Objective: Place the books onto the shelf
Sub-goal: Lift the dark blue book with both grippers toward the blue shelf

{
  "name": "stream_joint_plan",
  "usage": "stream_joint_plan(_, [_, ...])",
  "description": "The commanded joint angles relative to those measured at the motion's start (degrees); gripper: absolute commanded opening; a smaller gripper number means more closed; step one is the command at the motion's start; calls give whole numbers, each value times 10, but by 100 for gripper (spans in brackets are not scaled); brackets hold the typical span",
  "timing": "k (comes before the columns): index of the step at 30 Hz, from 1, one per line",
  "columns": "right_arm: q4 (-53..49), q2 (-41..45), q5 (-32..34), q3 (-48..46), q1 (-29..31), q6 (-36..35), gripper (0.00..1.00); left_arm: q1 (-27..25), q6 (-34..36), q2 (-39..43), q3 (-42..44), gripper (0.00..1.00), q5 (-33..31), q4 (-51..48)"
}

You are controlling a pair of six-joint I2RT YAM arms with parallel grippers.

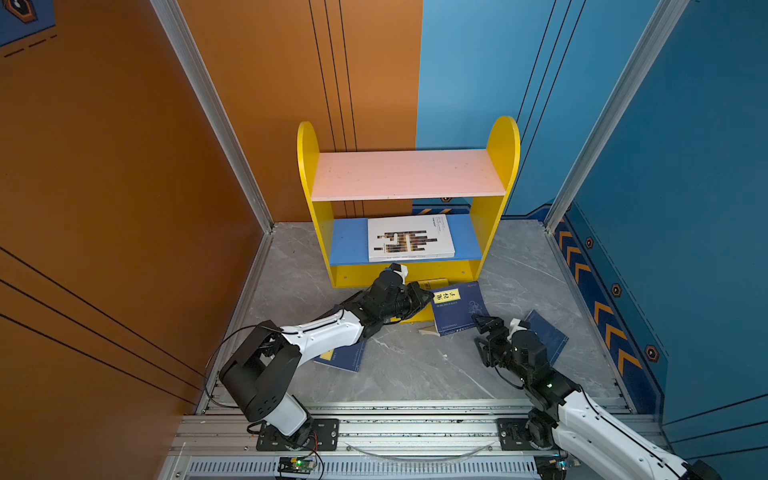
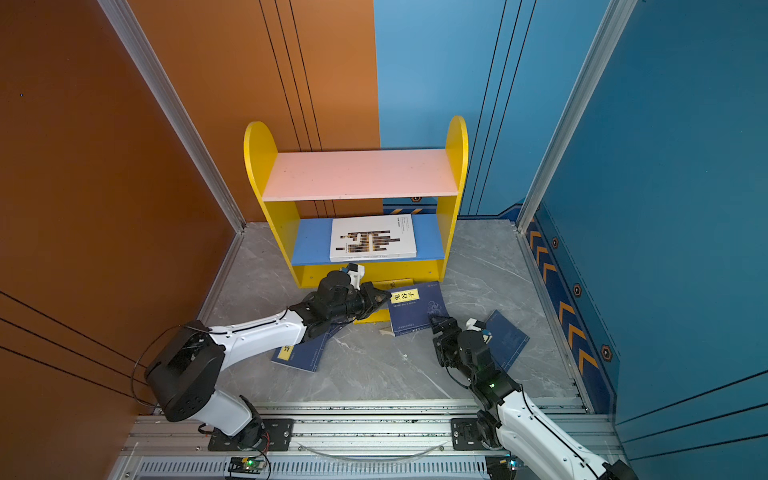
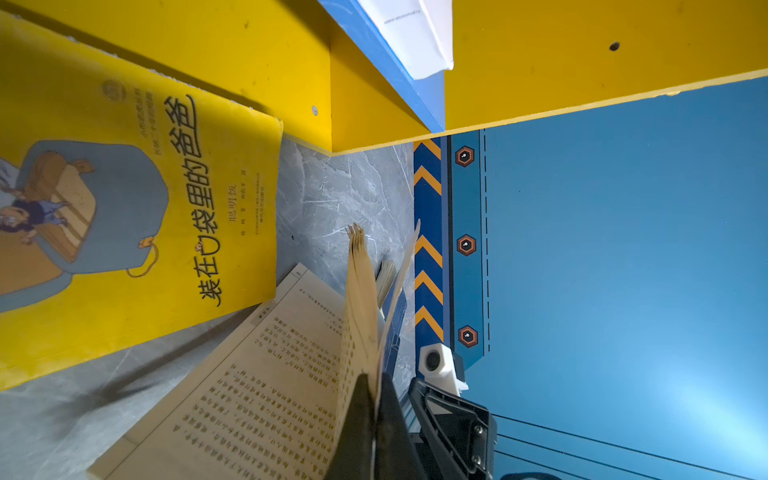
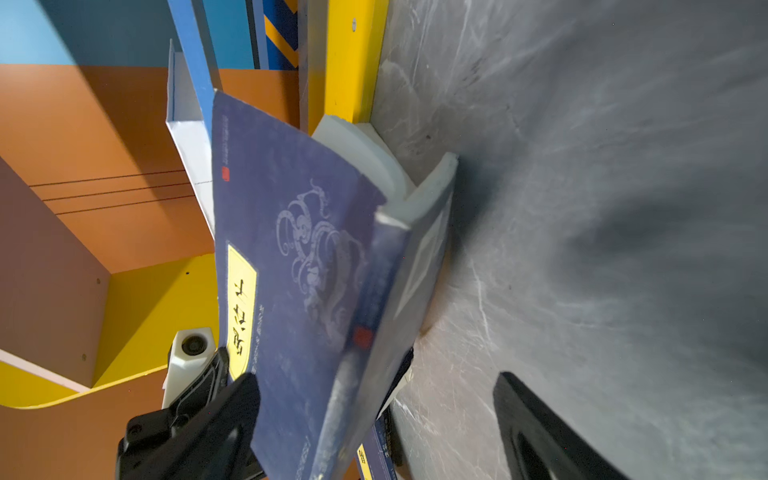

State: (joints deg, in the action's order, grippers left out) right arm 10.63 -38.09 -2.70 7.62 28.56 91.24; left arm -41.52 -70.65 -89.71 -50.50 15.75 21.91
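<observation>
A grey marbled floor fills the lower middle of both top views. An orange wall panel takes the left side and part of the back; blue wall panels take the rest of the back and the right. Two aluminium posts slant up from the floor's far corners. Low on the right wall runs a navy band with orange chevrons and small hexagon markers. An aluminium rail crosses the bottom, with a small circuit board showing a green light at the bottom edge, left of centre.

Most of lower-centre navy book lying hidden under left arm. Most of yellow book hiding behind left gripper. Right wrist view blurring held navy book.
</observation>
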Motion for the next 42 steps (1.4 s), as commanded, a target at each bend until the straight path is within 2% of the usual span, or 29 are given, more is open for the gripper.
stream_joint_plan(1, [22,-9,26,-7,3,11,88,5,-8,-3,-6,0,10,28])
stream_joint_plan(11, [69,-77,19,8,-3,-8,84,-8,-18,-10,21,0,9,30])
stream_joint_plan(14, [92,-118,8,20,-3,-13,78,-9,-19,-9,28,0,10,30])
stream_joint_plan(18, [129,-162,2,27,-3,-11,61,-9,-18,-10,39,2,9,30])
stream_joint_plan(20, [122,-163,5,29,-4,-12,48,-10,-16,-8,49,13,2,30])
stream_joint_plan(23, [58,-126,29,29,-3,-18,32,-7,-15,0,71,29,-13,30])
stream_joint_plan(28, [-92,-2,70,35,-6,-42,23,6,2,30,95,59,-37,8])
stream_joint_plan(30, [-137,50,79,38,-11,-52,17,11,27,52,93,71,-46,-22])
stream_joint_plan(32, [-171,97,83,44,-16,-62,12,17,57,81,91,78,-59,-52])
stream_joint_plan(36, [-220,161,86,66,-22,-77,11,33,132,159,80,89,-95,-126])
stream_joint_plan(39, [-213,175,67,92,-26,-98,10,54,180,214,75,95,-99,-158])
stream_joint_plan(42, [-204,154,38,148,-27,-138,9,81,212,258,77,97,-79,-168])
